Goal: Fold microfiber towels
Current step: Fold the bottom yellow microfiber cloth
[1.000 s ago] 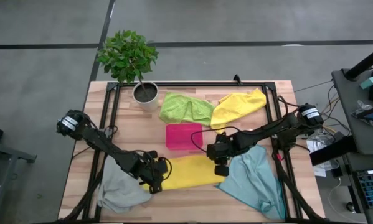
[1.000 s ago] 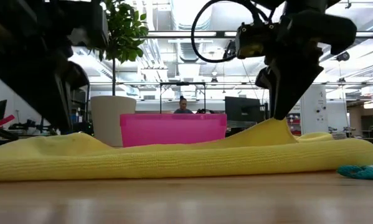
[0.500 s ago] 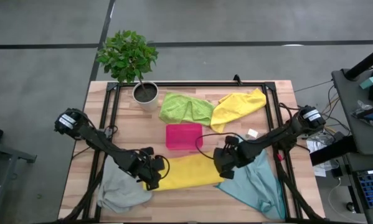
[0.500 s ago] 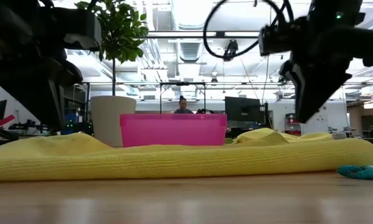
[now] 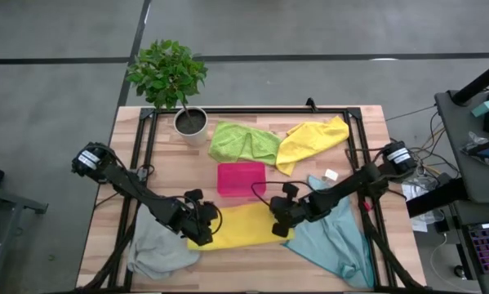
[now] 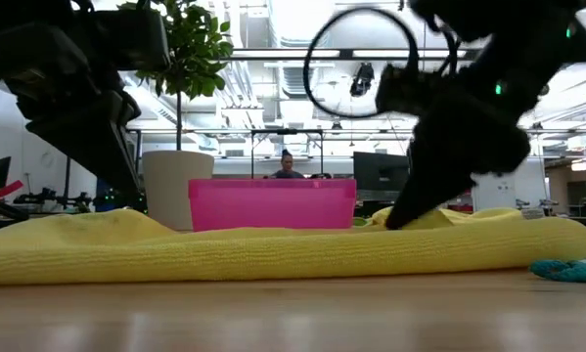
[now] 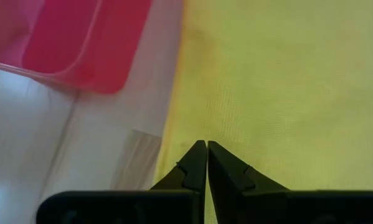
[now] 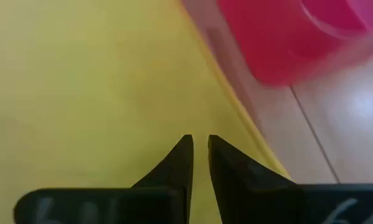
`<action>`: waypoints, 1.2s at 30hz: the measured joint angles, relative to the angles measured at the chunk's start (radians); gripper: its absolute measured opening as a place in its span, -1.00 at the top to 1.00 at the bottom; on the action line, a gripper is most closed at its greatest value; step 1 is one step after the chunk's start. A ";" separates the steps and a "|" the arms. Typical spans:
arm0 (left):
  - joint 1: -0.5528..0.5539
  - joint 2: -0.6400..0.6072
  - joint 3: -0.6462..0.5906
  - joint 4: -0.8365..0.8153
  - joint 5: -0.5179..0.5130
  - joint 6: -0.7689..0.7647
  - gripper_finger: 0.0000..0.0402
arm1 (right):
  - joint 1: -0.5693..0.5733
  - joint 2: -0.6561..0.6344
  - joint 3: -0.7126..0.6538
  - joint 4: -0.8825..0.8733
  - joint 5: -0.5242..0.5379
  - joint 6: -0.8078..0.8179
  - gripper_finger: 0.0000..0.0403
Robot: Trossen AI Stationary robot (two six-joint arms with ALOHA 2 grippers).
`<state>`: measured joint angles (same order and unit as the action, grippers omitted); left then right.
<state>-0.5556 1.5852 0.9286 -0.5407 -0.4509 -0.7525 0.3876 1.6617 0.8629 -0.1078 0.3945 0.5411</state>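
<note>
The soft yellow microfiber towel [image 5: 242,224] is lying crosswise on the wooden surface [image 5: 179,163]; left tool [image 5: 203,231] closed, right tool [image 5: 278,222] nearly closed (empty, seemingly), each hovering over one end

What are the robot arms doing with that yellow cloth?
Two robot arms are working on a yellow towel lying flat at the front of the table. The left gripper is shut at the towel's left end. The right gripper is nearly closed over its right end, near the pink tray. Four other towels lie around, waiting.
</note>
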 joint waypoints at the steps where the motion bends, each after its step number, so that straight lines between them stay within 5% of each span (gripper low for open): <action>1: 0.000 0.000 -0.002 0.003 -0.003 0.000 1.00 | -0.003 0.007 -0.005 -0.006 0.000 0.010 0.79; 10: 0.000 0.001 -0.027 0.019 -0.086 -0.005 1.00 | -0.006 -0.010 -0.005 -0.236 0.009 0.078 0.79; 36: 0.005 0.001 -0.175 0.179 -0.112 -0.057 1.00 | 0.050 -0.141 -0.018 -0.185 -0.009 0.127 0.79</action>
<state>-0.5506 1.5860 0.7532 -0.3612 -0.5626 -0.8093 0.4381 1.5207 0.8445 -0.2927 0.3851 0.6677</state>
